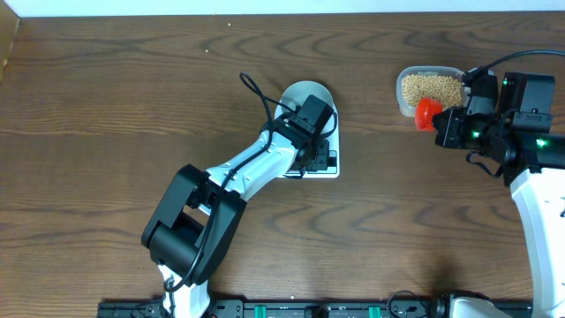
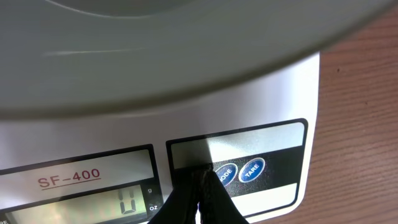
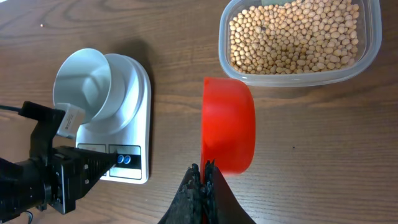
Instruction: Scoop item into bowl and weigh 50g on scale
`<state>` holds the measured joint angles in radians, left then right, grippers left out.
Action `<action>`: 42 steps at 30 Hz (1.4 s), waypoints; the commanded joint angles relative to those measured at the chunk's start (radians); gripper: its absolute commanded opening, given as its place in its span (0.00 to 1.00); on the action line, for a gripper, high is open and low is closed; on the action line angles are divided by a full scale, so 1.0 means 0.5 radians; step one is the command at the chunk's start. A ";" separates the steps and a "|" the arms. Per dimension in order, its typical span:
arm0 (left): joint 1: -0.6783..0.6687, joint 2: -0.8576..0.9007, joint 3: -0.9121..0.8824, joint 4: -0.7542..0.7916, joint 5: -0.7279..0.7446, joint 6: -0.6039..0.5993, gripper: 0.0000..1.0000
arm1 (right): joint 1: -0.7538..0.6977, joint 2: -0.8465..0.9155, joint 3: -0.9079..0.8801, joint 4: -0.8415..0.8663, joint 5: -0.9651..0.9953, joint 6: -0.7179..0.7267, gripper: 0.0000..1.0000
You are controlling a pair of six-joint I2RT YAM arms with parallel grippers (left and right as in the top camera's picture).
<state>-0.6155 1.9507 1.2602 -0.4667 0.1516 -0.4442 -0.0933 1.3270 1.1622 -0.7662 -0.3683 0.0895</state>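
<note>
On the wooden table, the setup is in place but no weighing has begun. The white SF-400 scale lies directly under the left gripper, whose fingers are pressed together and hold nothing. Their tips rest at the edge of the MODE button, with the TARE button just to the far side of it. The clear plastic tub sits just ahead of the right gripper, full of the soybeans. The pale bowl already stands on the scale platform, beyond the left gripper's tips, and it is empty. The right gripper is clamped shut on the red scoop, which hangs beside the tub, not in it; whether it carries any beans cannot be told. The display reads 0 with "oz" beside it, so the scale is on and zeroed. It probably needs switching to grams. Every scoop of beans and the trimming to 50 g remain to be done.
</note>
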 commanded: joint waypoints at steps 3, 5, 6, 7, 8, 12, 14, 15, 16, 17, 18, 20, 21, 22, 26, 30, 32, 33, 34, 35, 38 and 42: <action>0.007 -0.153 0.005 -0.041 -0.007 0.105 0.07 | -0.008 -0.002 0.035 -0.002 -0.001 -0.034 0.01; 0.007 -0.230 0.005 -0.042 -0.011 0.111 0.07 | -0.008 -0.002 0.035 -0.001 -0.001 -0.033 0.01; 0.007 -0.258 0.005 -0.041 -0.011 0.111 0.07 | -0.008 -0.002 0.035 -0.001 -0.001 -0.033 0.01; 0.007 -0.274 0.005 -0.041 -0.011 0.111 0.07 | -0.008 -0.002 0.035 -0.001 -0.001 -0.033 0.01; 0.007 -0.279 0.005 -0.042 -0.011 0.111 0.07 | -0.008 -0.002 0.035 -0.001 -0.001 -0.033 0.01; 0.005 -0.273 0.005 -0.084 -0.012 0.111 0.07 | -0.008 -0.002 0.035 0.002 0.000 -0.034 0.01; 0.005 -0.269 0.005 -0.105 -0.012 0.111 0.07 | -0.008 -0.002 0.035 0.002 0.000 -0.034 0.01; 0.005 -0.266 0.005 -0.111 -0.012 0.111 0.07 | -0.008 -0.002 0.035 0.003 0.000 -0.034 0.01; 0.005 -0.264 0.004 -0.112 -0.011 0.111 0.07 | -0.008 -0.002 0.035 0.005 0.000 -0.034 0.01; 0.005 -0.259 0.004 -0.111 -0.012 0.111 0.07 | -0.008 -0.002 0.035 0.006 0.000 -0.034 0.01; 0.005 -0.258 0.004 -0.110 -0.013 0.111 0.07 | -0.008 -0.001 0.035 0.008 0.000 -0.034 0.01; 0.005 -0.254 0.004 -0.109 -0.014 0.111 0.07 | -0.008 -0.001 0.035 0.011 0.001 -0.034 0.01; 0.005 -0.254 0.004 -0.109 -0.014 0.111 0.07 | -0.008 -0.001 0.035 0.013 0.001 -0.035 0.01; 0.005 -0.254 0.004 -0.110 -0.013 0.111 0.07 | -0.008 -0.001 0.035 0.014 0.001 -0.042 0.01; 0.005 -0.254 0.004 -0.111 -0.013 0.114 0.07 | -0.008 0.002 0.035 0.022 0.007 -0.055 0.01; 0.005 -0.255 0.004 -0.146 -0.011 0.262 0.07 | -0.008 0.002 0.035 0.021 0.008 -0.056 0.01; 0.007 -0.259 0.005 -0.157 -0.011 0.378 0.07 | -0.008 0.002 0.035 0.027 0.008 -0.060 0.01; 0.007 -0.265 0.005 -0.157 -0.011 0.439 0.07 | -0.008 0.002 0.035 0.029 0.008 -0.072 0.01; 0.007 -0.273 0.005 -0.156 -0.011 0.500 0.07 | -0.008 0.002 0.035 0.032 0.009 -0.079 0.01; 0.007 -0.287 0.005 -0.156 -0.011 0.554 0.07 | -0.008 0.002 0.035 0.037 0.009 -0.079 0.01; 0.007 -0.371 0.005 -0.156 -0.012 0.747 0.08 | -0.008 0.002 0.035 0.047 0.009 -0.086 0.01; 0.031 -0.531 0.005 -0.158 -0.013 0.938 0.07 | -0.008 0.002 0.035 0.060 0.008 -0.085 0.01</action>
<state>-0.6140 1.7775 1.2598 -0.5430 0.1516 -0.1066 -0.0933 1.3270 1.1622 -0.7418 -0.3660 0.0650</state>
